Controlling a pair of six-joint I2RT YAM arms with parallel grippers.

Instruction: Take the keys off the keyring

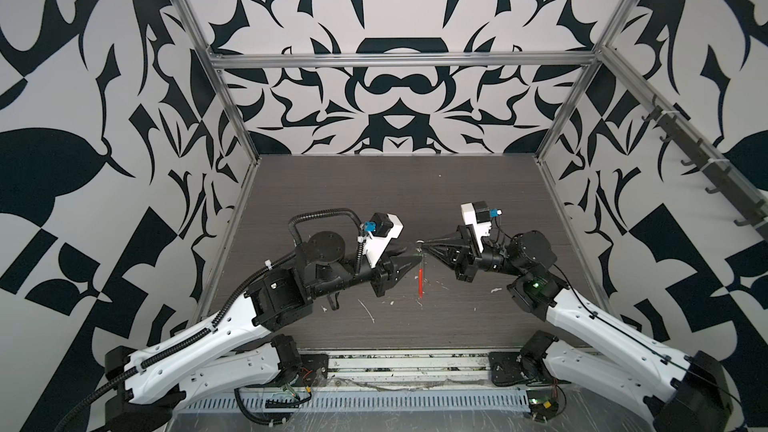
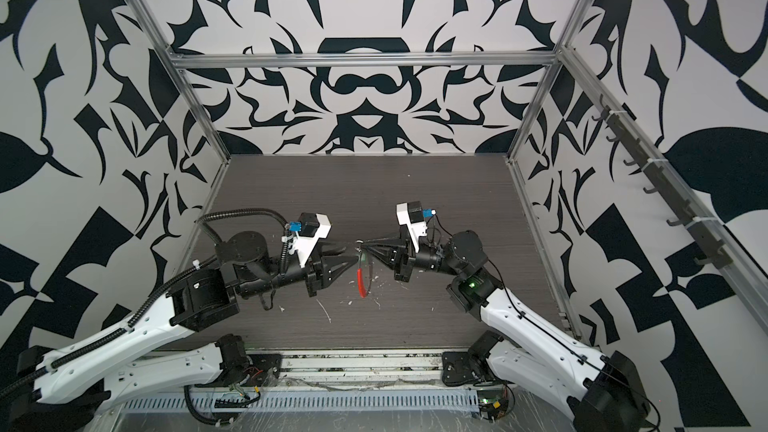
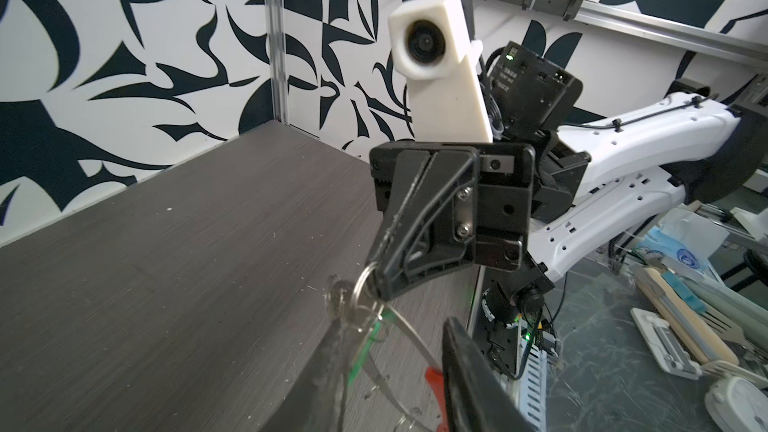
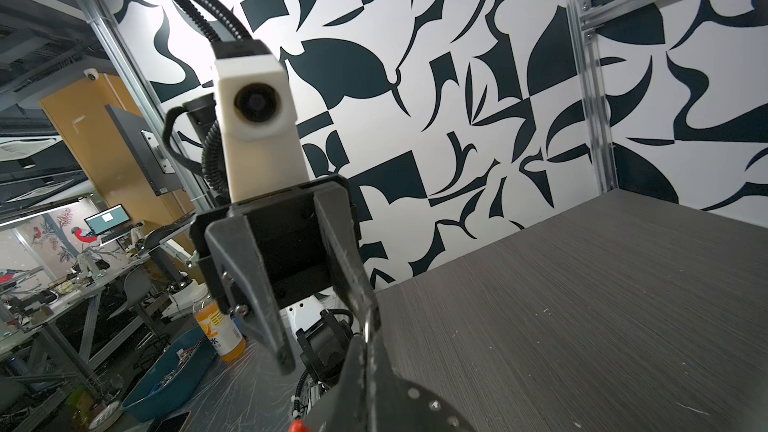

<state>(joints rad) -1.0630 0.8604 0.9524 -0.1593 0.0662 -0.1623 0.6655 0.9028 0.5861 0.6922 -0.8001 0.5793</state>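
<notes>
My right gripper (image 3: 380,284) is shut on a small split ring (image 3: 360,284) held above the table. A silvery key (image 3: 338,297) and a green tag (image 3: 368,347) dangle from it. The keyring (image 3: 409,336), a thin wire loop, hangs down there too, with its red sleeve (image 1: 421,282) lowest. My left gripper (image 3: 390,326) is open, its two fingers (image 3: 469,376) standing either side of the hanging loop and tag and clamping nothing. In both top views the two grippers (image 1: 411,255) (image 1: 422,244) meet tip to tip over the table's middle. No yellow tag shows.
The dark wood-grain table (image 1: 374,201) bears white scuff marks (image 1: 365,309) near the front. Patterned walls and an aluminium frame close it in on three sides. A rail of hooks (image 1: 685,151) runs along the right wall.
</notes>
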